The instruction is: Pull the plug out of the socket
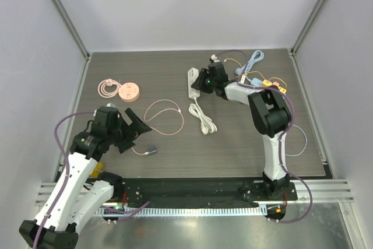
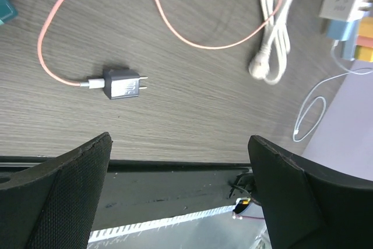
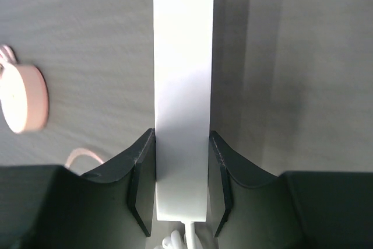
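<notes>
On the near left of the bench (image 1: 175,155), the plug (image 2: 122,84) lay flat on its side with both prongs bare, so as far as I could tell the actual pulling part was done. It was a small dark grey adapter with a pink cable (image 2: 214,46) running off its back end. It sat well apart from the white power strip (image 3: 183,74), which was over toward the far middle of the bench. No socket anywhere near those prongs.

The left end effector (image 2: 179,144) hung on the far-left side of the plug, fingers spread wide apart, nothing between them and not touching it. The right end effector (image 3: 182,138) was clamped across the power strip close to its cord end, one finger on each long side, pinning it down. The strip's own white cord (image 1: 202,118) lay bundled just near of it.

From where I stood I'd have called the task basically finished: plug out, plug lying on the bench, strip held. What looked left was just housekeeping, i.e. the right arm opening off the strip and both arms backing away. One caveat: the strip was washed out bright, so I couldn't make out its socket face. I was going by the plug lying free, not by an empty socket.
</notes>
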Action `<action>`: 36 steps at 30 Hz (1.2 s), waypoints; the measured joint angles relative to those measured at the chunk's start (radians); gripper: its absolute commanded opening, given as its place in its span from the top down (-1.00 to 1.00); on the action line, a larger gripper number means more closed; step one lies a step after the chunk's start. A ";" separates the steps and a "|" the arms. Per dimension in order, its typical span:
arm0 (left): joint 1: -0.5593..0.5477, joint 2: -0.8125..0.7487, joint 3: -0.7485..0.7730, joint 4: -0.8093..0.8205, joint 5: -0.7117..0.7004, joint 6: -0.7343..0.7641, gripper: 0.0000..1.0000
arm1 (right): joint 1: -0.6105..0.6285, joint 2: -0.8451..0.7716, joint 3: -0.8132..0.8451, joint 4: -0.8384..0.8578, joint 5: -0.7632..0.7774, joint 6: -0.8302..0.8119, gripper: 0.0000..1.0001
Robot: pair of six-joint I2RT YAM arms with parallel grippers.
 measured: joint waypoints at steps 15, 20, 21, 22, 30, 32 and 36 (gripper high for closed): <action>0.000 -0.040 -0.011 0.050 0.117 0.068 -0.93 | 0.054 0.311 0.606 -0.356 0.075 -0.240 -0.51; 0.000 -0.062 -0.078 0.128 0.179 0.063 -0.89 | 0.040 0.132 0.442 -0.469 0.240 -0.373 -0.61; 0.000 -0.060 -0.082 0.137 0.190 0.063 -0.89 | 0.032 0.069 0.387 -0.492 0.275 -0.397 -0.61; 0.000 -0.057 -0.084 0.146 0.199 0.063 -0.89 | 0.024 0.014 0.343 -0.507 0.305 -0.415 -0.62; 0.000 -0.054 -0.095 0.191 0.247 0.064 -0.86 | -0.109 -0.301 0.092 -0.505 0.408 -0.554 -0.62; 0.000 -0.055 -0.095 0.193 0.253 0.063 -0.83 | -0.151 -0.313 0.037 -0.497 0.399 -0.573 -0.61; 0.000 -0.056 -0.095 0.198 0.267 0.063 -0.82 | -0.199 -0.308 -0.049 -0.496 0.342 -0.609 -0.60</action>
